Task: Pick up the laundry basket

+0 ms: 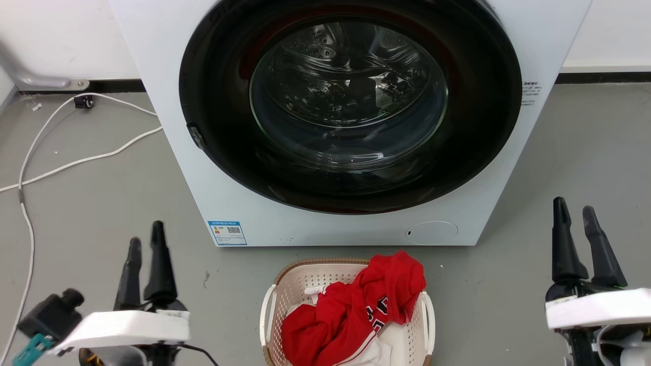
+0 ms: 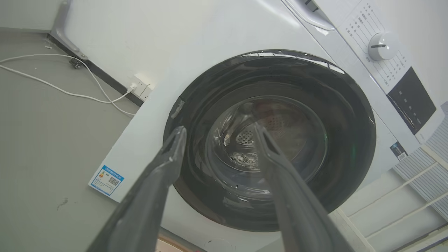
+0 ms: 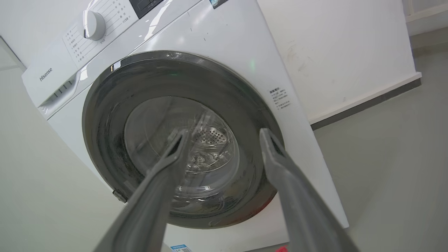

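- First, a white cable (image 1: pixel 20 189) trails over the grey floor (image 1: pixel 101 203) from its back left corner, where floor meets wall, toward the near edge.
- The left gripper (image 1: pixel 146 233) hangs above the floor's near left part, fingers pointing toward the washing machine. Its jaws stand apart with nothing between them (the left wrist view shows the gap plainly, with the door glass behind it).
- The washing machine (image 1: pixel 264 223) stands at the floor's back edge against the wall. Its round dark door (image 1: pixel 351 101) is shut, and a blue label (image 1: pixel 227 233) sits at the lower left corner of its front.
- The laundry basket (image 1: pixel 300 277) sits on the floor just before the machine, at the middle of the near edge, between the two grippers and well apart from both. A red garment (image 1: pixel 351 310) heaps over its right rim.
- The right gripper (image 1: pixel 574 205) hangs over the floor's near right part, jaws likewise parted and empty.
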